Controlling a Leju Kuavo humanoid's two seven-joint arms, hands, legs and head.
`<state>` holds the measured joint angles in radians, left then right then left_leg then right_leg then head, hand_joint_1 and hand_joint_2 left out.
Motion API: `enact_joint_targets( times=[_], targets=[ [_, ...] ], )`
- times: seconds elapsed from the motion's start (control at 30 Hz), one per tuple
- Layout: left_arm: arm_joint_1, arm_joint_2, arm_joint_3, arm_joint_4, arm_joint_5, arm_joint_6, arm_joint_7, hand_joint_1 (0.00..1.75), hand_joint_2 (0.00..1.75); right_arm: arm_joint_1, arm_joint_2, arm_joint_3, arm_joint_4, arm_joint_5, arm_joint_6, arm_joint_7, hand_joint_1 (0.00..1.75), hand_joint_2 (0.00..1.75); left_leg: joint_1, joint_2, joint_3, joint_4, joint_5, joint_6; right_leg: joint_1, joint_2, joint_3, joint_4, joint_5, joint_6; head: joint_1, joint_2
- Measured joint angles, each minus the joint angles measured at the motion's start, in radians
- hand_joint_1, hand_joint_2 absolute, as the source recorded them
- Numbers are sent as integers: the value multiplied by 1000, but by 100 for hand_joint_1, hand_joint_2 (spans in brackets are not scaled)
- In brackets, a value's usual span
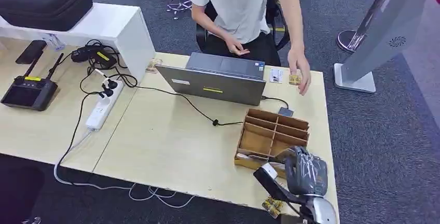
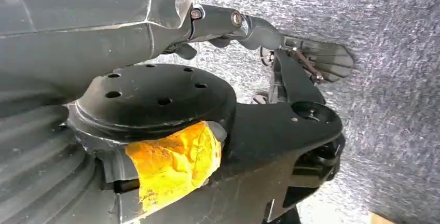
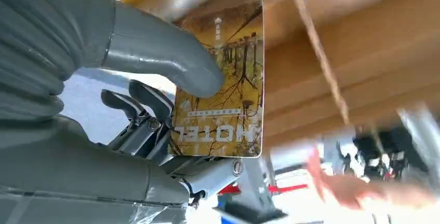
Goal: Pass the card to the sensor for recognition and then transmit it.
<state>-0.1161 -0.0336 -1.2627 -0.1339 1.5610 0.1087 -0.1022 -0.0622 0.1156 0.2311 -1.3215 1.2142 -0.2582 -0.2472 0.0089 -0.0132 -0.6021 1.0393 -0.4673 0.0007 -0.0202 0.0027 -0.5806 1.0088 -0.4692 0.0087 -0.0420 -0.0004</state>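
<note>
Pinching the yellow hotel key card (image 3: 220, 84) between thumb and fingers, the right hand (image 1: 305, 172) is hovering at the near edge of the cardboard divider box (image 1: 273, 133) on the table (image 1: 171, 146), card face clear, presumably for the sensor. Across the table, a person's hand (image 1: 300, 71) is reaching beside the laptop (image 1: 212, 81). The left hand (image 2: 290, 53) is hanging over carpet, and whether it is open I cannot tell.

The head view looks down on the table (image 1: 171, 146); the right wrist view sits close behind the right hand (image 3: 155, 79), sharing the divider box (image 1: 272, 136).
</note>
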Motion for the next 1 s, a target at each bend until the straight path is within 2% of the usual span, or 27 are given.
enact_joint_targets(
  times=[0.17,0.3,0.47,0.67,0.7,0.83,1.0],
  targets=[
    [-5,8,-27,0,-9,-13,10,0,175,-223,13,-45,-36,-54,82,68,175,175,0,1,0,0,4,0,0,1,-1,0,3,0,0,0],
    [-8,10,-48,0,-10,-15,13,0,175,-404,35,-89,-17,-50,131,135,175,175,0,1,0,0,5,0,0,1,-1,0,4,-1,0,0],
    [-11,11,-69,0,-9,-16,16,0,175,-574,61,-159,74,-18,131,205,175,175,0,0,0,0,5,0,0,0,-1,0,4,-1,0,0],
    [-14,8,-90,0,-4,-16,13,0,175,-696,77,-247,209,43,114,283,175,175,0,0,-1,0,5,0,0,0,-1,0,4,-1,0,0],
    [-14,8,-90,0,-1,-14,9,0,175,-705,80,-264,225,44,112,283,0,175,0,0,0,0,5,0,0,1,-1,0,4,-1,0,0],
    [-16,4,-93,0,6,21,3,0,175,-710,90,-320,271,66,109,283,0,175,0,-1,-1,0,5,0,0,0,-1,0,4,-1,0,0],
    [-16,3,-97,0,8,28,7,0,175,-706,90,-374,303,79,109,283,0,175,0,0,-1,0,5,0,0,0,-1,0,4,-1,0,0]
  ],
)
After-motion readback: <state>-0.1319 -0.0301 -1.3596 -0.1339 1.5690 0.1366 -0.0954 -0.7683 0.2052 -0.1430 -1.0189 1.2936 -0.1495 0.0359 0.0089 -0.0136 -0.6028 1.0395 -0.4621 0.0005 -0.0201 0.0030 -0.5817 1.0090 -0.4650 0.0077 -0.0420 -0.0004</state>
